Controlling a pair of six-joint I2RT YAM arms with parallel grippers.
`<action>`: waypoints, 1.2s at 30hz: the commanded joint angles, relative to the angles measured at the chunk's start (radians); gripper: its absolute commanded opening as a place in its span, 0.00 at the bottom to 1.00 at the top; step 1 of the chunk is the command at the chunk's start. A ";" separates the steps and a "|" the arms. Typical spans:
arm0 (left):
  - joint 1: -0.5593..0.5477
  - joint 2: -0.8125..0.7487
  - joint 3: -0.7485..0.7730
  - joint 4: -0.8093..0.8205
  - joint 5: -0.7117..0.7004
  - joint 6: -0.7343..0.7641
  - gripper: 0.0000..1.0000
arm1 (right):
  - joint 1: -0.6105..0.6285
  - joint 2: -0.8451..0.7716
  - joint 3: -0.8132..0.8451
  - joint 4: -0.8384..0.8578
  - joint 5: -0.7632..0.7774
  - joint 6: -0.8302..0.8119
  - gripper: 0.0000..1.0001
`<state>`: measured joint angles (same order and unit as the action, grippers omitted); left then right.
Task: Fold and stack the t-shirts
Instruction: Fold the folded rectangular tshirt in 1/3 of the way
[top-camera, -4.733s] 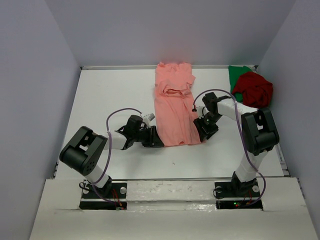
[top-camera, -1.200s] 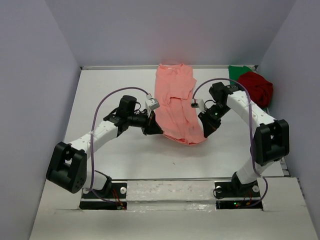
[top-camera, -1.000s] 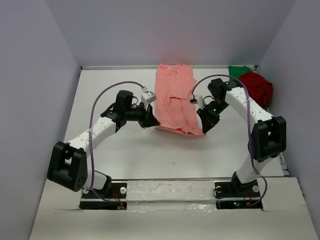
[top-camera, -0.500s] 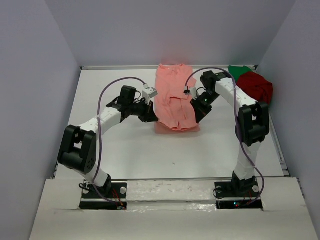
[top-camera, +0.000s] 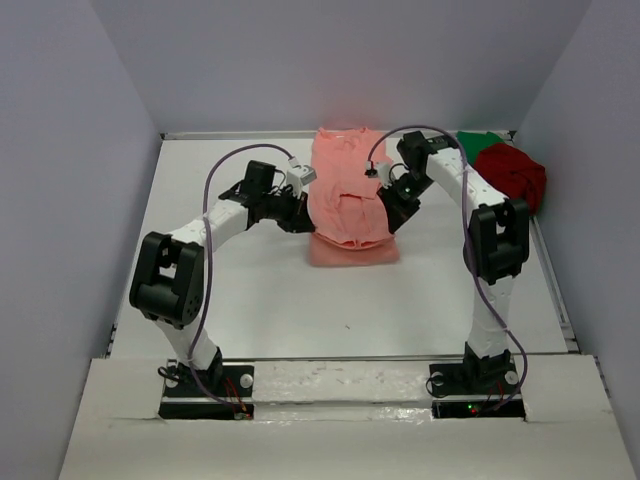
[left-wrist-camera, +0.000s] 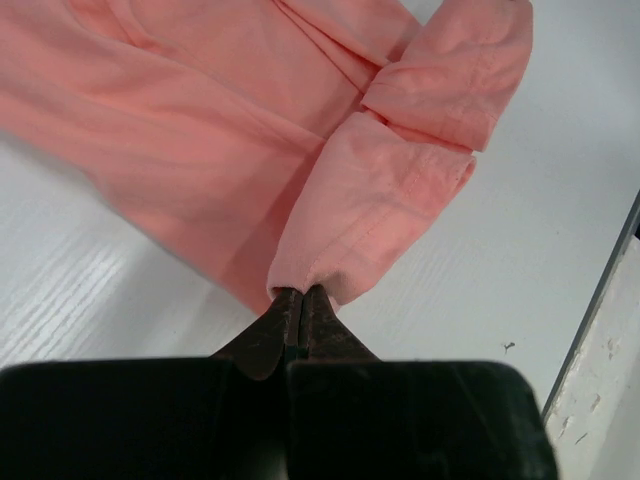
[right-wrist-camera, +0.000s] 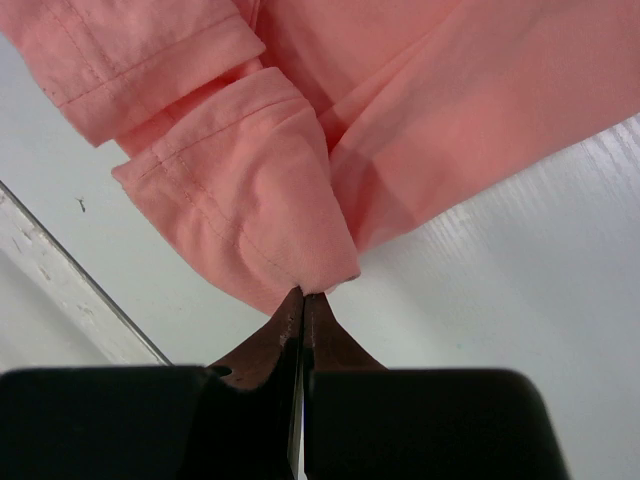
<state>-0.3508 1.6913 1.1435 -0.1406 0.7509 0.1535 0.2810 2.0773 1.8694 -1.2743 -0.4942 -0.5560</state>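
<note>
Two grippers are gripping the soft salmon-pink short-sleeved cloth t-shirt (top-camera: 345, 195), which is lying lengthwise mid-table on the white tabletop (top-camera: 240, 290) and reaching towards the far edge. The left gripper (left-wrist-camera: 300, 298) is pinching a corner of pink cloth on the shirt's left side, jaws pressed tight together. The right gripper (right-wrist-camera: 303, 300) is clamping a stitched hem corner on the right side just as tightly. Between them the cloth is doubling over onto itself. Over in the far right corner, the crumpled dark red cloth shirt (top-camera: 512, 175) is sitting partly on the green cloth shirt (top-camera: 475, 142), well apart from the pink one.
</note>
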 joint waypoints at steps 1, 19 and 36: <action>0.016 0.047 0.077 -0.036 -0.012 0.040 0.00 | -0.016 0.013 0.045 0.027 0.026 0.005 0.00; 0.052 0.192 0.254 -0.063 -0.053 0.064 0.00 | -0.043 0.167 0.243 0.027 0.055 0.013 0.00; 0.067 0.303 0.390 -0.077 -0.084 0.067 0.00 | -0.062 0.290 0.455 0.029 0.095 0.019 0.00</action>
<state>-0.2935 1.9877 1.4681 -0.2256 0.6769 0.2203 0.2340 2.3531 2.2696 -1.2636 -0.4213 -0.5415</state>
